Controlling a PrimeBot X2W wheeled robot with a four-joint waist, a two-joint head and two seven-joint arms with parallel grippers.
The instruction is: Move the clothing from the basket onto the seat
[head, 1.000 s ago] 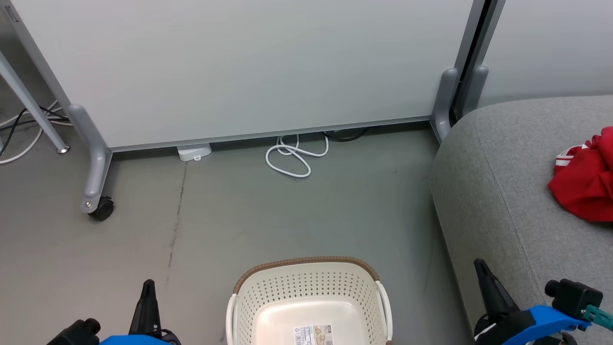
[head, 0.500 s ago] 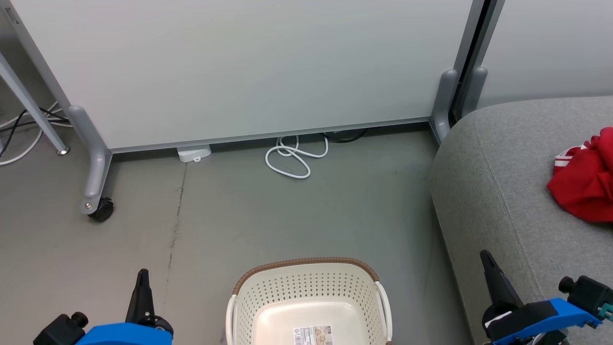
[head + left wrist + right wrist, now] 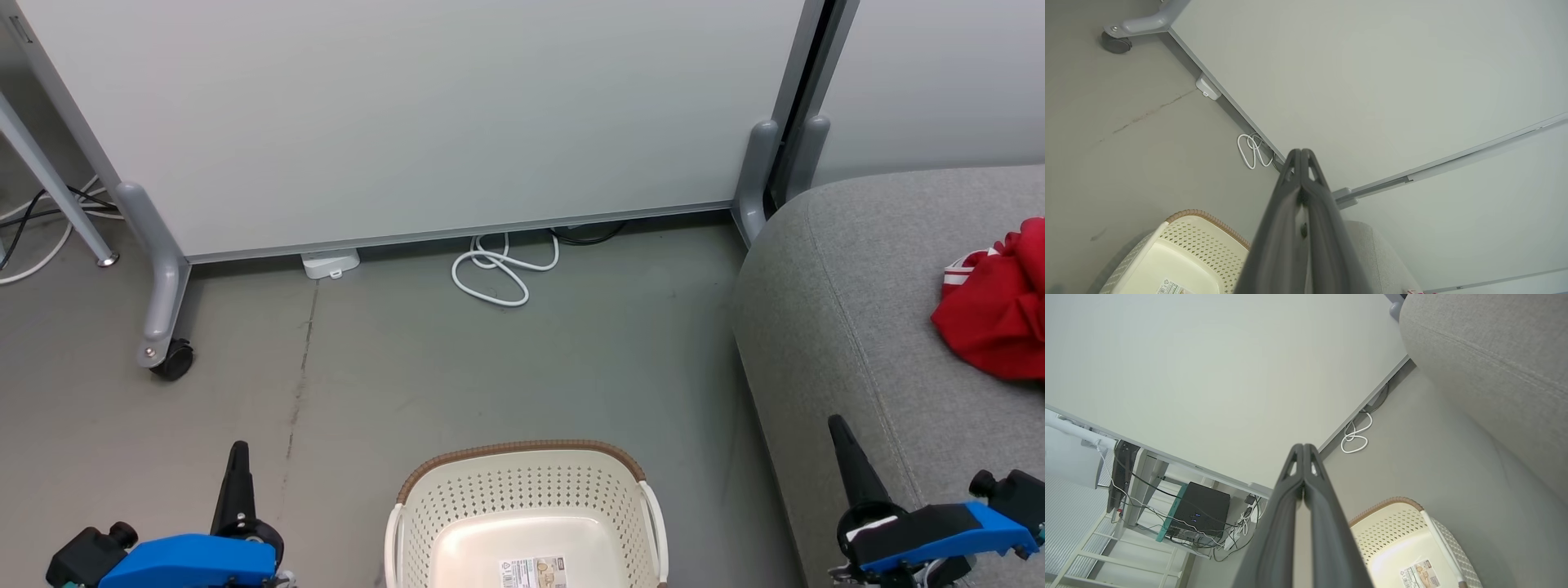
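- Low in the head view, at 6 o'clock, the cream perforated laundry basket (image 3: 522, 486) stands on the grey floor (image 3: 490, 367). Its brown woven-look rim faces 12 o'clock, and a paper label (image 3: 535, 572) lies on its smooth bottom.
- At 3 o'clock from the basket rises the grey sofa cushion (image 3: 841, 327), near the basket but apart from it, with a stitched seam running along its rounded edge.
- The red clothing (image 3: 992, 318) lies crumpled on top of the cushion at the 3 o'clock edge of the head view, white stripes showing on its 10 o'clock side. The frame cuts it off, so whether it is one garment or two cannot be told.
- The left gripper (image 3: 239, 451) stands at 7 o'clock, over bare floor at 9 o'clock from the basket and clear of it. In the left wrist view its two dark fingers (image 3: 1284, 232) are pressed together at the tips, with nothing between them.
- The right gripper (image 3: 838, 429) stands at 5 o'clock, showing against the cushion's near flank. In the right wrist view its fingers (image 3: 1284, 526) likewise meet at the tips and clamp nothing.
- A coiled white cable (image 3: 500, 273) lies at 12 o'clock from the basket, at the foot of a pale partition panel (image 3: 408, 122). A small white box (image 3: 330, 261) sits at 11 o'clock and a black caster (image 3: 173, 358) at 10 o'clock.
- At 7 o'clock in the right wrist view, a black computer case (image 3: 1198, 510) sits among trailing wires.
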